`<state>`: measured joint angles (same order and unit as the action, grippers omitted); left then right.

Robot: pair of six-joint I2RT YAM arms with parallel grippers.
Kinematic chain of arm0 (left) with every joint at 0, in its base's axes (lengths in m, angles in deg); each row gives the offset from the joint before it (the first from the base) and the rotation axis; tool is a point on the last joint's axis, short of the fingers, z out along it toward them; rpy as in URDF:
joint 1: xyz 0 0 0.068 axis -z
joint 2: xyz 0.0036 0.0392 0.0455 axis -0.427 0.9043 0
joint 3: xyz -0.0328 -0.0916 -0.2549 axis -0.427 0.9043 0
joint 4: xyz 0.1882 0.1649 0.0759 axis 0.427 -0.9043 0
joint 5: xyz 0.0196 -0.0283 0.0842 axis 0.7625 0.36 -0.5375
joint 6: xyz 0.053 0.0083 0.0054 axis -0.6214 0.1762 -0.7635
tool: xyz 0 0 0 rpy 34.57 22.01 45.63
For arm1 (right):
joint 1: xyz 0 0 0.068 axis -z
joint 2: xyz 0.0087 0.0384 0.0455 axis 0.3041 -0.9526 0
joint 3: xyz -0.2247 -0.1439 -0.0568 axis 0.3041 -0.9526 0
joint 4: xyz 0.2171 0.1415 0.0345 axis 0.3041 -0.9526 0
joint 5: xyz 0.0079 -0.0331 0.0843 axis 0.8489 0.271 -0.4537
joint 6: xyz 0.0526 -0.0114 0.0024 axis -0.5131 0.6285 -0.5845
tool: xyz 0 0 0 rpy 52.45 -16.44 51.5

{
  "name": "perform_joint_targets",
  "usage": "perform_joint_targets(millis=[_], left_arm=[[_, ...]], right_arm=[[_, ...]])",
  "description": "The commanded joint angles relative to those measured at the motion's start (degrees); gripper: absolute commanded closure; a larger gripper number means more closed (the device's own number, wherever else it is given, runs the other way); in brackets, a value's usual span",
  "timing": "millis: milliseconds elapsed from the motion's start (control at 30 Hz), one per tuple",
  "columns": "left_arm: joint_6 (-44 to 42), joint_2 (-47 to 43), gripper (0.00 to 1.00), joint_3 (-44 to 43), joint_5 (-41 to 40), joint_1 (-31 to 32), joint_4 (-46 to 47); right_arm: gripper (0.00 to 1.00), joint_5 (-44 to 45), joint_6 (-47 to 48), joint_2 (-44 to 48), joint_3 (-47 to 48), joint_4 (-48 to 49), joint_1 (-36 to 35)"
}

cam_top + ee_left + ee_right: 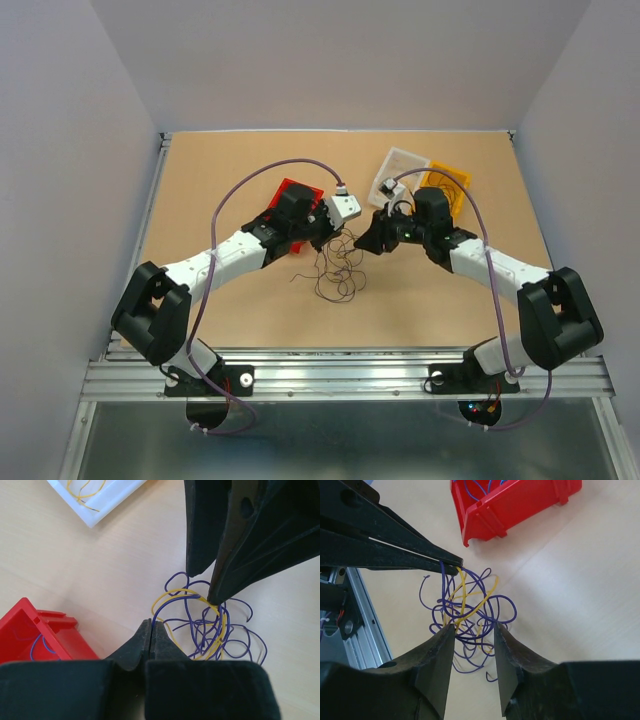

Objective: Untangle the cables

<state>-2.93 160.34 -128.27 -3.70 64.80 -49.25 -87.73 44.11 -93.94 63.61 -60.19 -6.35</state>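
The cables (470,607) form a loose purple and yellow scribble hanging between the two tools. The clump's long axis runs from the left gripper (151,626) tips down and toward the arm bases, across the right gripper's line. The loose loops spill out to both sides and, seen from above, toward the arm bases.

The left gripper is clenched, with its fingers pressed flat together. A purple strand and a yellow strand are pinched at its very tips, so the clump fans out just ahead of it. The right gripper's jaws stand apart and straddle the near end of the clump. Strands pass between its fingers and brush the inner face of one pad, but nothing is clamped.

The two tools meet nose to nose over the middle of the table (450,300), each arm reaching in low from its own corner with the forearm angled inward. A red bin (520,505) with a few blue wires in it lies just beside the left gripper, under its wrist. A white tray (107,502) and an orange tray (450,185) sit behind the right gripper. Bare table surrounds the loops on the near side, up to the metal rail (340,375).
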Motion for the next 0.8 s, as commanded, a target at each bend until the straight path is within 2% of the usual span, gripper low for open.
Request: perform_joint_targets(millis=[0, 133, 200, 300, 767], left_arm=[[-0.03, 0.0, 1.0, -1.7, 1.07, 0.02, 1.66], [-0.9, 0.18, 1.0, -1.61, 1.77, 0.02, 1.14], [-1.52, 0.09, 1.0, -1.61, 2.56, 0.11, 0.7], [-2.49, 0.18, 1.0, -1.52, 3.7, 0.2, 0.26], [-3.72, -1.23, 1.0, -0.99, 5.2, 0.64, -0.27]], right_arm=[[0.57, 2.4, 0.2, 2.49, 1.48, 4.28, -0.56], [0.57, 7.06, -1.29, 5.21, 0.43, 4.62, -0.56], [0.57, 12.16, -3.22, 6.97, -0.1, 5.33, -0.56], [0.57, 14.11, -4.55, 8.12, -1.59, 7.96, -0.56], [0.59, -1.0, -3.05, -0.13, 2.18, 9.37, -0.91]])
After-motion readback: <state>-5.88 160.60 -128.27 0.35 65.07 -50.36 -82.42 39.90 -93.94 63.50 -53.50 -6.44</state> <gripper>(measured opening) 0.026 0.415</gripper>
